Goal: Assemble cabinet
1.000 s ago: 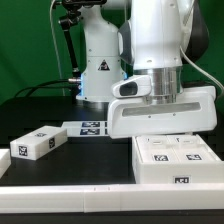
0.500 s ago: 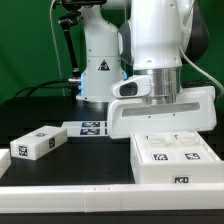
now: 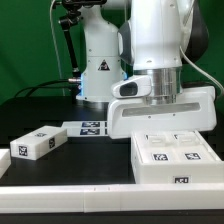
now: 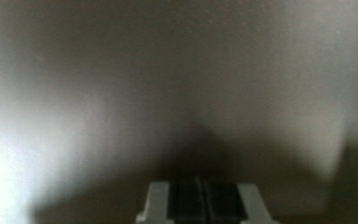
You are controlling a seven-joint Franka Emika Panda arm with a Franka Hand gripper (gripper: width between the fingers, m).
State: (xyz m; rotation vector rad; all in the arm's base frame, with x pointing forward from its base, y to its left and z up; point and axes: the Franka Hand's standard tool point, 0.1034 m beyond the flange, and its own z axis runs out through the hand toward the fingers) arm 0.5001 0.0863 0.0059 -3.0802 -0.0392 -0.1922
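Exterior view: my arm (image 3: 155,45) comes down over the table (image 3: 100,162) on the exterior view's right. The broad white hand body hangs low, just above the back edge of the cabinet (image 3: 172,160). My fingertips are hidden behind the hand body and the cabinet's top edge.

Cabinet: a white box, flat on the table at the exterior view's lower right, near the front edge. There are two square tags towards the front of its top face, side by side, and one small tag on its front face.

Block (image 3: 35,144): a long white piece with tags on its top and end. It lies at an angle on the table at the exterior view's left, well apart from the cabinet.

Marker board (image 3: 90,127): flat on the table between the block and my hand body, further back than both.

Wrist view: almost all blur, with a grey-white surface close up filling the frame. My gripper (image 4: 194,203) shows only as two pale stubs at the frame's edge with a dark strip between them. The fingers are together, but I cannot tell whether they touch anything.
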